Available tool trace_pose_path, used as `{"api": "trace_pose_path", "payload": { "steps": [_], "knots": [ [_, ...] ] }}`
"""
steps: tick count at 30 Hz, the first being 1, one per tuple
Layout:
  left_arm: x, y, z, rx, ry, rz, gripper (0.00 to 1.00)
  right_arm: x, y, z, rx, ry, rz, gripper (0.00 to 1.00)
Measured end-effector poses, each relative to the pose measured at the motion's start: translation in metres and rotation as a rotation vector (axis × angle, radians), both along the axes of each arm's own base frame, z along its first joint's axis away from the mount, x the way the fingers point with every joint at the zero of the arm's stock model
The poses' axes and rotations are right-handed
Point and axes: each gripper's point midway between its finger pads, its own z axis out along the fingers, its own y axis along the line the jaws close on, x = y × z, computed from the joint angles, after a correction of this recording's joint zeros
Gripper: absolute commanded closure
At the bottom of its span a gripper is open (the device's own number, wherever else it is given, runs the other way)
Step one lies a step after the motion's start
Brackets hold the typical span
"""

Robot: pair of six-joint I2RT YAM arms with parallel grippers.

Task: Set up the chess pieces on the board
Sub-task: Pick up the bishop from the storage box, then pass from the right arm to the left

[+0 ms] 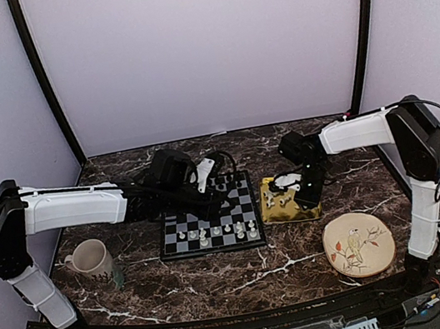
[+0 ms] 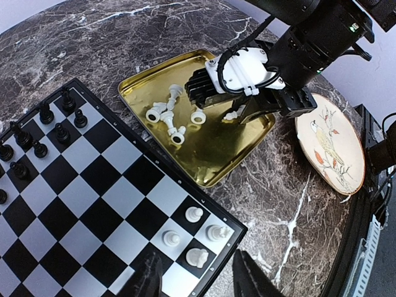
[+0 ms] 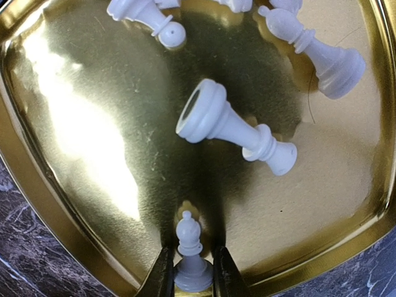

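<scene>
The board (image 1: 213,251) lies mid-table, with a row of white chess pieces (image 1: 215,233) on its near side and black ones at the far side. In the left wrist view, several white pieces (image 2: 194,214) stand at the board's (image 2: 105,198) corner. My left gripper (image 2: 198,281) is open and empty well above the board. My right gripper (image 3: 192,275) is low in the gold tray (image 3: 93,124), shut on the base of a white bishop (image 3: 189,238). Several more white pieces (image 3: 232,127) lie on their sides in the tray (image 2: 210,154).
A round bird-painted plate (image 1: 358,244) lies to the right of the tray (image 1: 283,215). A cream mug (image 1: 92,260) stands left of the board. Black pieces (image 2: 49,124) stand on the board's far rows. The right arm (image 2: 297,43) reaches over the tray.
</scene>
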Motion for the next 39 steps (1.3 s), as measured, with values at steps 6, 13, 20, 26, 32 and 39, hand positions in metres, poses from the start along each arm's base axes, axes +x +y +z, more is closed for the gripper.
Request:
{"api": "trace_pose_path", "payload": {
  "steps": [6, 13, 20, 26, 32, 39],
  "knots": [
    [0.001, 0.0, 0.001, -0.004, -0.005, 0.002, 0.59, 0.0, -0.003, 0.007, 0.023, 0.009, -0.017, 0.92],
    [0.007, -0.012, 0.012, -0.068, -0.017, 0.001, 0.54, 0.003, 0.018, 0.063, 0.249, -0.033, -0.004, 0.92],
    [0.009, -0.042, 0.047, -0.283, -0.02, -0.047, 0.51, -0.003, 0.071, 0.129, 0.597, -0.045, 0.108, 0.91],
    [0.018, -0.06, 0.057, -0.468, 0.067, -0.062, 0.53, -0.014, 0.092, 0.15, 0.747, 0.004, 0.164, 0.9],
    [0.024, -0.07, 0.037, -0.537, 0.189, -0.061, 0.55, -0.018, 0.099, 0.161, 0.806, 0.024, 0.186, 0.89],
    [0.023, -0.078, 0.046, -0.593, 0.231, -0.084, 0.58, -0.023, 0.104, 0.161, 0.812, 0.039, 0.201, 0.87]
  ]
}}
